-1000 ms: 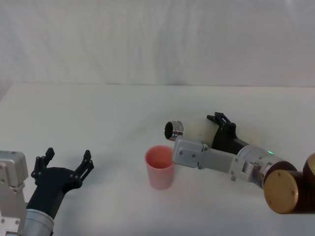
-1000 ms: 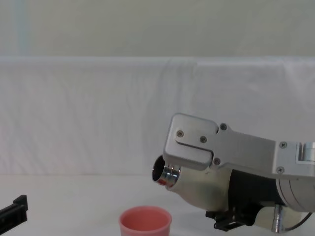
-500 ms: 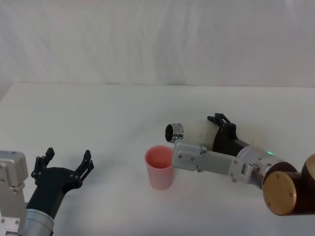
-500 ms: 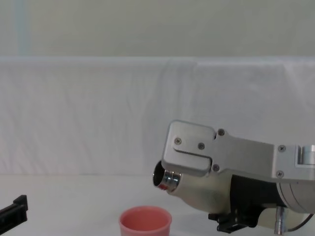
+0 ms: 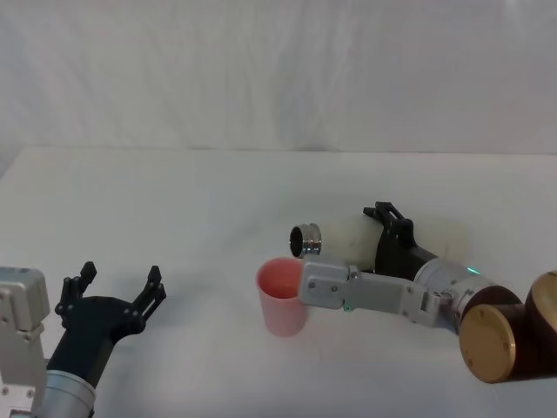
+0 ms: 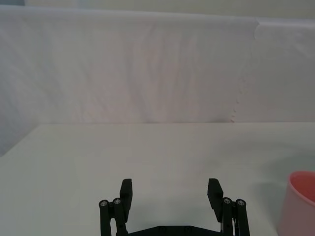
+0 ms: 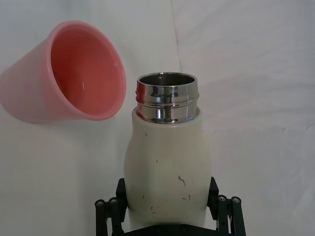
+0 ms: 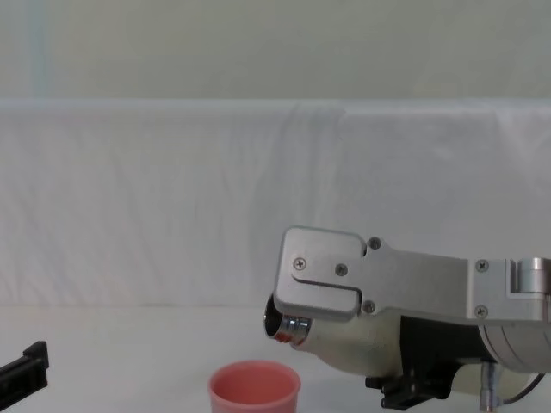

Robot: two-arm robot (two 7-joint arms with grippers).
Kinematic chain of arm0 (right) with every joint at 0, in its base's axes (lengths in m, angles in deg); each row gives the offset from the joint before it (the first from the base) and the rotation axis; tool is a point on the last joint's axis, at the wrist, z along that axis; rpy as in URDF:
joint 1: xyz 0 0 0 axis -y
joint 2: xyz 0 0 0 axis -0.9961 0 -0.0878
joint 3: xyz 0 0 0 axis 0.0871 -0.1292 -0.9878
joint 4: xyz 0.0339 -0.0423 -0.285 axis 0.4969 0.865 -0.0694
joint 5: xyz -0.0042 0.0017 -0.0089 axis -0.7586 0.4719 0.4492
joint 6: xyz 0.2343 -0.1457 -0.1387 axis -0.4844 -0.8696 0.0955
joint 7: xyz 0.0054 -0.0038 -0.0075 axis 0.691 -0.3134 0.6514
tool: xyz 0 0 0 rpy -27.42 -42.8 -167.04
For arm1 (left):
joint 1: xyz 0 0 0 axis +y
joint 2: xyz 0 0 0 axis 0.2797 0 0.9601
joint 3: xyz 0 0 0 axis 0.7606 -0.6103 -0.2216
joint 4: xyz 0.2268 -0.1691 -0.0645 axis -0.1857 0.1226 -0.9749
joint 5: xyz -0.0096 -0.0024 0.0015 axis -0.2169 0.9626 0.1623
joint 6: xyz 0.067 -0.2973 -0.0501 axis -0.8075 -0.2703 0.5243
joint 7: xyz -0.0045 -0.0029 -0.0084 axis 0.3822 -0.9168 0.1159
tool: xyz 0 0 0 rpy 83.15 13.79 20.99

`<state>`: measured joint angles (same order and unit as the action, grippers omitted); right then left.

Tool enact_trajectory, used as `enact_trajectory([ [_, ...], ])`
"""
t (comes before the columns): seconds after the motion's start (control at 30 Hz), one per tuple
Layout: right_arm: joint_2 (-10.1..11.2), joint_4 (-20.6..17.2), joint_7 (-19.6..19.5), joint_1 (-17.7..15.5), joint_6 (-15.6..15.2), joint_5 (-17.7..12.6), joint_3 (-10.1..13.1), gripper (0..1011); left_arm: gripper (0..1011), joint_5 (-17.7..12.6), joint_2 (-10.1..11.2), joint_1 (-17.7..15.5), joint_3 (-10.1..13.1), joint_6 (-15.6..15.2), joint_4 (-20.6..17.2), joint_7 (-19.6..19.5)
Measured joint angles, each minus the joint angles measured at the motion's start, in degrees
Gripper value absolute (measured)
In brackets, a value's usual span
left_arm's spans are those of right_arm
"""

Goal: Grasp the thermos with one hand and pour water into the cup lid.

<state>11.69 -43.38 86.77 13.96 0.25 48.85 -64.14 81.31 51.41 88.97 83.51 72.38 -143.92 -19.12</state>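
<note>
Everything here is placed against the cup (image 5: pixel 282 296), which stands upright on the white tabletop (image 5: pixel 200 200) with its mouth facing up.

Well to the left of the cup, and nearer the robot, the left tool (image 5: pixel 113 292) hovers low over the tabletop. Its dark fingers (image 6: pixel 126 189) are spread wide and released, with nothing between them. In the left wrist view the cup's pink wall (image 6: pixel 299 206) sits off to one side of that tool, well apart from it.

Just right of the cup, and a little behind it, the thermos (image 5: pixel 348 235) is tipped far over, lying close to level. Its shiny steel neck (image 5: pixel 306 237) points toward the cup; the open mouth hangs just above and behind the cup's rim, near it but apart from it. In the chest view the neck (image 8: pixel 284 325) angles slightly upward above the cup (image 8: pixel 254 389). I cannot tell whether any water is running out.

To the right of the cup, the right tool (image 7: pixel 167 194) is clenched around the cream body of the thermos (image 7: pixel 167 167), its fingers (image 7: pixel 219 206) pressed against both sides of the lower body. The right arm's grey housing (image 5: pixel 365 292) reaches in from the right, its end clear above the cup's right side.
</note>
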Motion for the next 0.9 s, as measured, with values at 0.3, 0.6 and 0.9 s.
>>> enact_trajectory([
  [0.3,-0.01,-0.28,0.58,0.0,-0.04,0.92,-0.1,960,1001,0.0,0.0,0.0,0.0,0.0,0.0,0.0],
  [0.6,0.05,-0.4,1.3,0.25,-0.08,2.05,-0.39,960,1001,0.0,0.0,0.0,0.0,0.0,0.0,0.0],
  [0.9,0.07,-0.44,1.84,0.51,0.07,2.72,-0.65,960,1001,0.0,0.0,0.0,0.0,0.0,0.0,0.0],
])
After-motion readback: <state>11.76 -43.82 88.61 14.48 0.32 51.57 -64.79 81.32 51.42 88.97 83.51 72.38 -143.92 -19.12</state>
